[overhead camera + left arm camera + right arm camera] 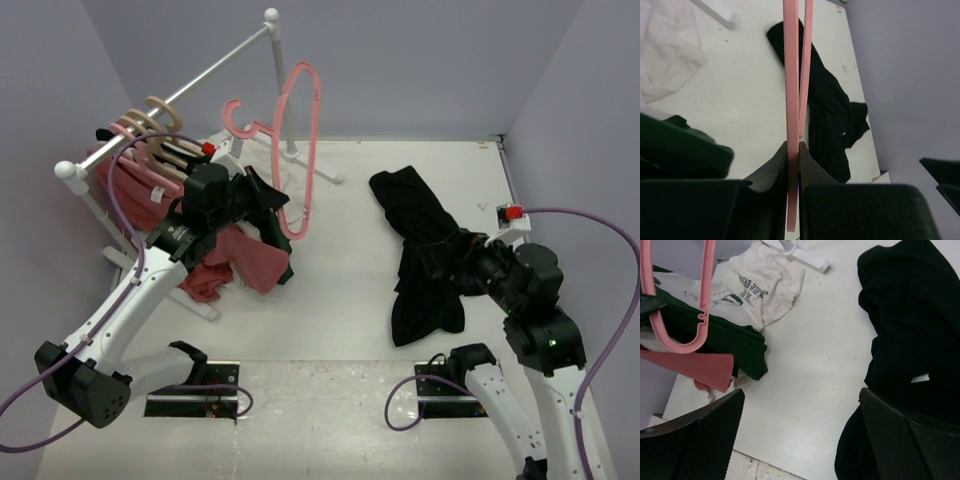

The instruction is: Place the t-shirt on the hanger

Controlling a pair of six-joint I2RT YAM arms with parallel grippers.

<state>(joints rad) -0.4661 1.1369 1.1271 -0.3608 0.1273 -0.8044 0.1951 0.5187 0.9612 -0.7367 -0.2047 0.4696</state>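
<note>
Far left, along the left edge of the table (340, 300), stood the rack (200, 75) w/ spare hangers. A pink shirt (245, 260) and a green shirt (735, 337) hung from it, a white shirt (765, 287) just behind. The left gripper (793, 145) was by those shirts, fingers pressed tight on one shoulder of the hanger (791, 75), which it held upright w/ the hook toward the rack. Mid table was bare. On the right side, the t-shirt (420, 240) lay crumpled in a long strip, running from the back toward the near edge. The right gripper (801, 395) hung high over its near half, fingers spread wide, nothing between them.

Step in hand, prob.: pick up the t-shirt. To do it well, aim near the small white label (921, 378), likely the collar, and pinch one layer only, so the neck opens for the hanger. Left arm should keep the hanger steady and clear of the hung shirts.
</note>
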